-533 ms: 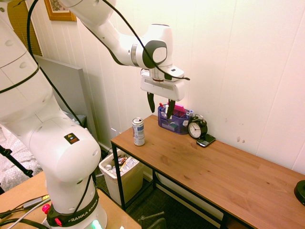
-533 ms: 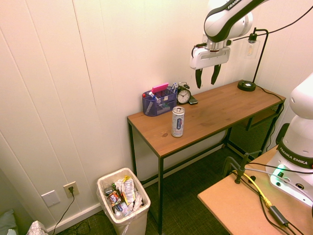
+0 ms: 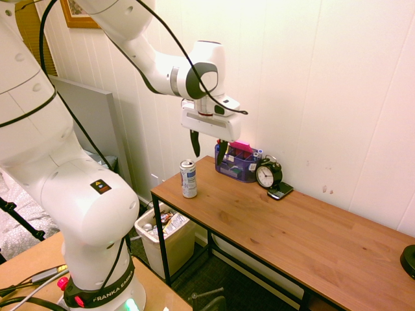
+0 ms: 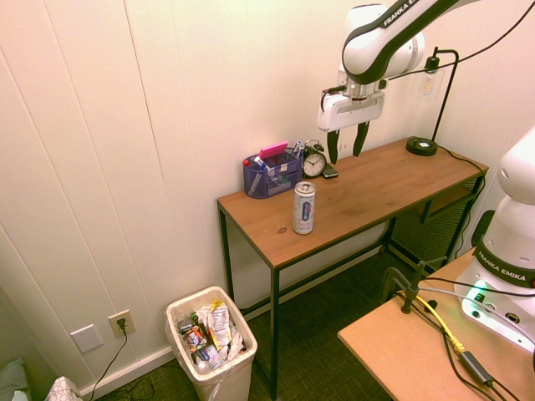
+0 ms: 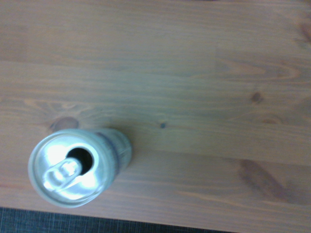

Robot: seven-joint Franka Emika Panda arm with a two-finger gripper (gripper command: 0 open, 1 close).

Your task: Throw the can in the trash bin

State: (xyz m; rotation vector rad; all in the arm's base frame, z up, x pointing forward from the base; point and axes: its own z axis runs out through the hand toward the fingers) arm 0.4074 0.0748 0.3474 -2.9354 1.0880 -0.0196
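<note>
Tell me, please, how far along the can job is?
Nothing is done yet: the can stands upright near the table edge, untouched. In hand: the open tool hangs above the table, empty, beside the can. Left: grasp it, carry it, drop it into the bin on the floor.

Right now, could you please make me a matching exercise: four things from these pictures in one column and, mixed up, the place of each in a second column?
Things:
1. can
2. trash bin
3. clock
4. gripper

Places:
A. on the floor beside the table's end
B. in the air above the table, open
C. upright near the table's edge
D. on the table by the wall, beside the blue organiser

Pairs: 1-C, 2-A, 3-D, 4-B
</note>
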